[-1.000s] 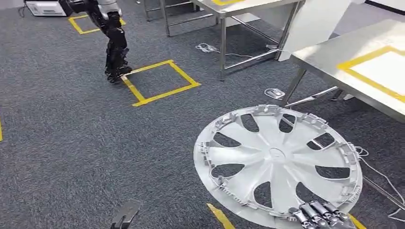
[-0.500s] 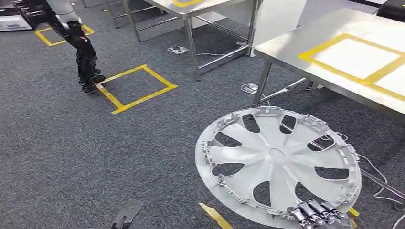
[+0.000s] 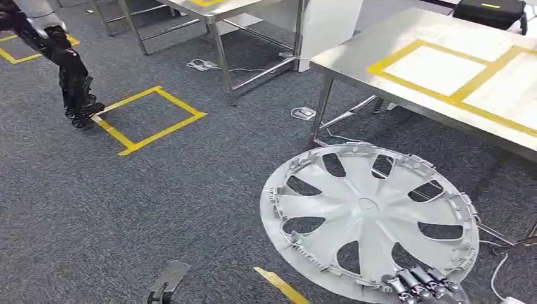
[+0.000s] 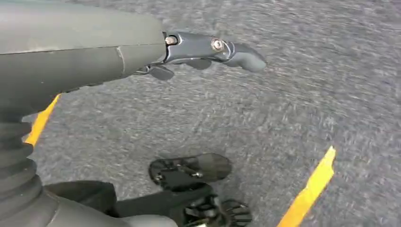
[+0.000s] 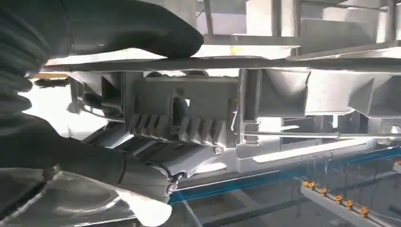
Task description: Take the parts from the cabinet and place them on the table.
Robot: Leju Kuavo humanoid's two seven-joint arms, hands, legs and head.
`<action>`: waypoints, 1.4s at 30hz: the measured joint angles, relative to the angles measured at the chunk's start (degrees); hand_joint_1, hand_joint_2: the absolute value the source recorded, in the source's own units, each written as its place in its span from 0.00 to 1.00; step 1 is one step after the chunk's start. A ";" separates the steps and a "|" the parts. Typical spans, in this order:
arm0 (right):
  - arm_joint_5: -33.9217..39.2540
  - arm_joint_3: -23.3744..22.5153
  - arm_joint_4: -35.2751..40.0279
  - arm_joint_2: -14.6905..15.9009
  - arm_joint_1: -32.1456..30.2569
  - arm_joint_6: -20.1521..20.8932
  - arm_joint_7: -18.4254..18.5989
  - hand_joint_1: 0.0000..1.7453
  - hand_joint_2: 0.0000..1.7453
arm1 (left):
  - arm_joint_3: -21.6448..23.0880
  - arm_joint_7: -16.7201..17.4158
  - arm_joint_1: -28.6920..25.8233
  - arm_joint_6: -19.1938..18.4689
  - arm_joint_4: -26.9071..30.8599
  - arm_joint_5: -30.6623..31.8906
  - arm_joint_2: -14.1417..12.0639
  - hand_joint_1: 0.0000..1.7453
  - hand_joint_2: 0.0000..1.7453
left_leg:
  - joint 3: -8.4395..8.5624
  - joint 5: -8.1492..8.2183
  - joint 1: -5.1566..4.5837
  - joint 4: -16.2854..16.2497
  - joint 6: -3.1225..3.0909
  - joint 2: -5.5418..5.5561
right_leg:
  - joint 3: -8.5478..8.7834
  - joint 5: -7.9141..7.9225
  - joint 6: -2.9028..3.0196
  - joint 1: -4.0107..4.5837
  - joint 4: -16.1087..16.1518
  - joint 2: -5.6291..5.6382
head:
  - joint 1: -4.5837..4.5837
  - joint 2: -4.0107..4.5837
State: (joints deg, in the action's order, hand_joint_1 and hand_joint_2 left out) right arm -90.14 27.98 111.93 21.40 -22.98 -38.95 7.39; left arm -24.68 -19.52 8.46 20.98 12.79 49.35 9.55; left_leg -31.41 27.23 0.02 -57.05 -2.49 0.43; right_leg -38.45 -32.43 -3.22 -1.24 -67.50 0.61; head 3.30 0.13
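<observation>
The room is big, with a grey carpet floor (image 3: 114,209) that has yellow tape squares (image 3: 151,120) stuck on it. A shiny metal counter (image 3: 354,60) stands ahead on the robot's right, and its top has yellow tape boxes too. Another metal counter (image 3: 209,9) stands further back. Far off on the left are the dark legs of another robot (image 3: 73,82), next to a tape square. White cables (image 3: 206,64) lie on the carpet under the counters. The robot is in the carrying step, I think: the part is out of the cabinet and not yet on the counter. The part is a big silver wheel cover (image 3: 370,218), held flat out in front, above the carpet and near the counter's leg. The right hand (image 3: 421,284) holds it by its near rim, fingers curled over the edge. The left hand (image 4: 208,49) hangs down over the carpet with its fingers apart and nothing in them. Next, I think, the robot must step closer and lift the cover over the counter's edge, then lay it flat inside a tape box.
</observation>
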 joint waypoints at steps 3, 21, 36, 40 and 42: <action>0.00 0.20 -0.02 0.24 -0.05 0.00 0.07 0.82 1.00 | 0.00 -0.39 -0.20 0.00 0.00 0.00 -0.07 0.00 1.00 | -0.15 0.03 -0.28 -0.04 -0.10 -1.90 | -3.66 -2.35 -0.23 -0.01 -8.49 -0.27 | 0.02 0.00; 0.00 0.72 0.04 0.76 0.08 0.00 1.03 0.82 1.00 | 0.11 -2.21 0.32 -0.70 0.17 0.00 -0.02 0.00 1.00 | -7.42 9.79 -0.21 -18.18 2.81 -0.99 | 6.18 5.23 2.95 0.34 10.38 -0.06 | 0.50 0.00; 0.00 1.01 0.04 0.90 0.06 0.00 1.14 0.82 1.00 | 0.09 -4.02 0.12 -0.57 0.17 -0.42 -0.37 0.00 1.00 | 0.44 0.80 -0.61 -0.75 0.57 2.16 | 5.38 6.08 1.53 0.20 10.36 4.56 | 0.50 0.00; 0.00 1.22 0.28 1.77 0.19 0.00 1.55 0.82 1.00 | 0.00 -8.94 -0.17 0.20 0.33 -1.49 -0.33 0.00 1.00 | 0.81 0.28 0.22 0.37 0.55 -3.32 | 3.82 4.91 -0.42 -0.20 5.57 -1.87 | -0.22 0.00; 0.00 1.29 0.44 1.84 0.42 0.00 1.55 0.82 1.00 | 0.00 -8.72 -0.17 0.17 0.33 -1.36 -0.52 0.00 1.00 | 0.66 0.95 -0.42 -0.44 1.45 -3.98 | 6.54 4.69 0.22 0.17 10.14 -3.99 | -0.42 0.00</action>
State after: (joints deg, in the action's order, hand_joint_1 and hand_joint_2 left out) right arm -90.14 29.27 112.37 23.23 -22.56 -38.95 8.94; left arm -24.68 -28.24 8.28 21.16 13.11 48.00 9.03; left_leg -30.75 28.17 -0.40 -57.49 -1.04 -3.55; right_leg -31.92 -27.74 -3.00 -1.06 -57.36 -3.38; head 2.89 0.13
